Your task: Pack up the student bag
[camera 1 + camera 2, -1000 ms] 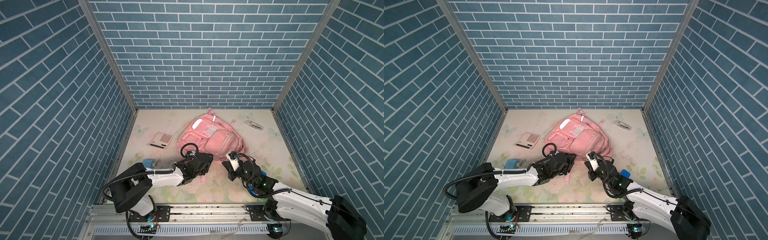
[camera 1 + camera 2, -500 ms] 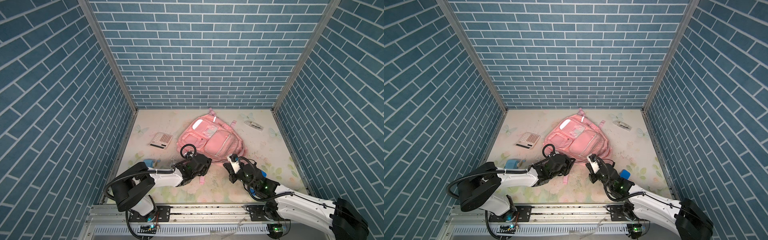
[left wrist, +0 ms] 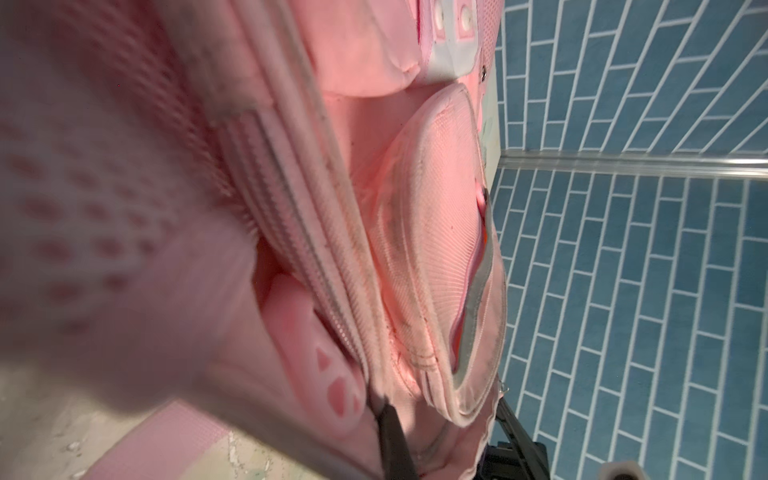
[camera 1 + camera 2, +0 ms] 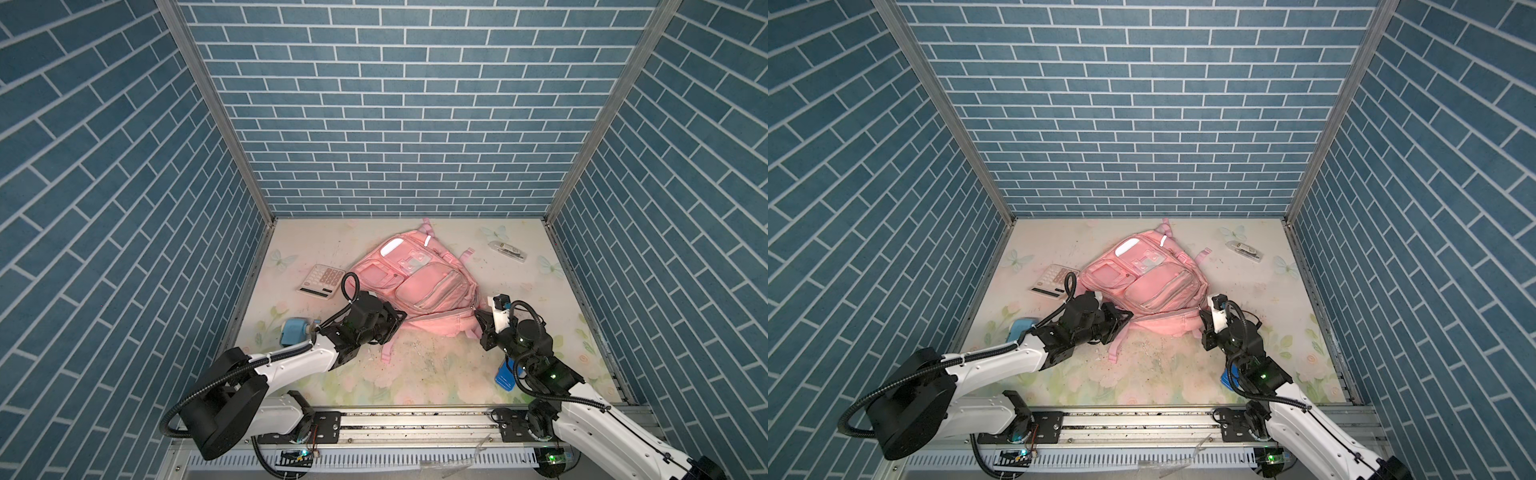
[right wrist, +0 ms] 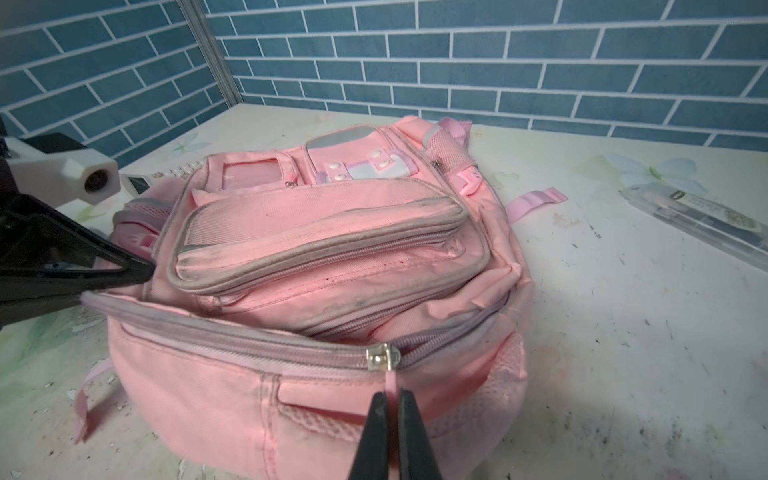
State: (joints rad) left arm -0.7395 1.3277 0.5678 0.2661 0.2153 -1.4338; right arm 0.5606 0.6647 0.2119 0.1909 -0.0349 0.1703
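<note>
The student bag (image 4: 419,286) (image 4: 1148,286), a pink backpack, lies front up in mid-table. My left gripper (image 4: 400,318) (image 4: 1128,316) is shut on the bag's edge at the left end of the main zip; in the left wrist view one dark finger (image 3: 388,415) pinches pink fabric and the other is hidden. In the right wrist view that left gripper (image 5: 85,297) holds the zip edge. My right gripper (image 5: 390,401) (image 4: 478,318) is shut on the pink zip pull (image 5: 390,384) under the metal slider (image 5: 383,358). The zip gapes right of the slider.
A calculator (image 4: 322,281) lies left of the bag. A light blue object (image 4: 293,330) sits by the left arm, and another blue object (image 4: 505,376) lies under the right arm. A clear pen case (image 4: 507,250) (image 5: 702,222) lies at the back right. Blue brick walls enclose three sides.
My left gripper has closed on the bag's edge. My right gripper has moved a little to the right, still holding the zip pull.
</note>
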